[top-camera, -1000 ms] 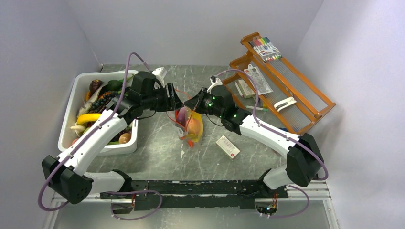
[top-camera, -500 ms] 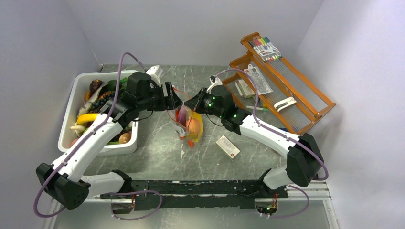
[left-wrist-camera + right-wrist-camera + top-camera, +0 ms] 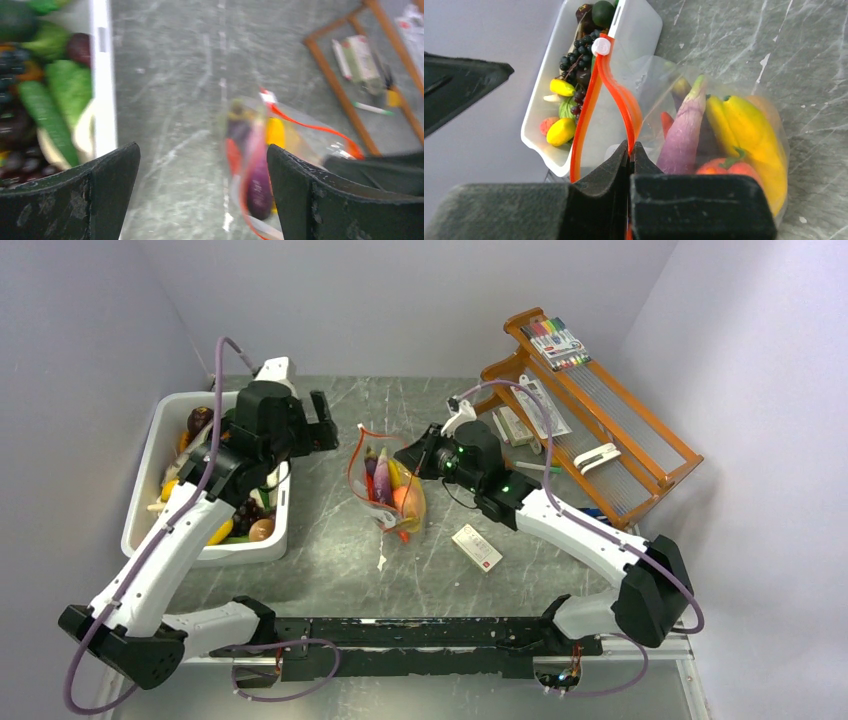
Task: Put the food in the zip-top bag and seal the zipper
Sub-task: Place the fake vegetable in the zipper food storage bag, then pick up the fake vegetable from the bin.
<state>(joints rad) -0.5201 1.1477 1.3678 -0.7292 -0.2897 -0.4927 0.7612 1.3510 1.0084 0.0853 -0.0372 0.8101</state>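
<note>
Pinching zipper [image 3: 596,90] at bag [image 3: 390,485] mouth: right gripper [image 3: 630,150], clamped on strip. Empty left gripper [image 3: 202,150] wide apart beside tub [image 3: 250,552]. Bag mid-table, holding food [image 3: 734,130]. Likely light, floppy, slippery film; grasp stiffer zipper strip, not film.

The top view looks down from above and behind the arms, far enough off to take in the whole table [image 3: 330,535], with the tub [image 3: 236,552] at left and the rack [image 3: 620,420] at right. The left wrist view looks down between the left gripper's [image 3: 202,150] fingers [image 3: 75,200], fairly high over the table, toward the rack, and is blurred. The right wrist view peers over the right gripper [image 3: 630,150] from very close to the bag [image 3: 659,75], facing the tub. All 3 views share the bag and the tub.
</note>
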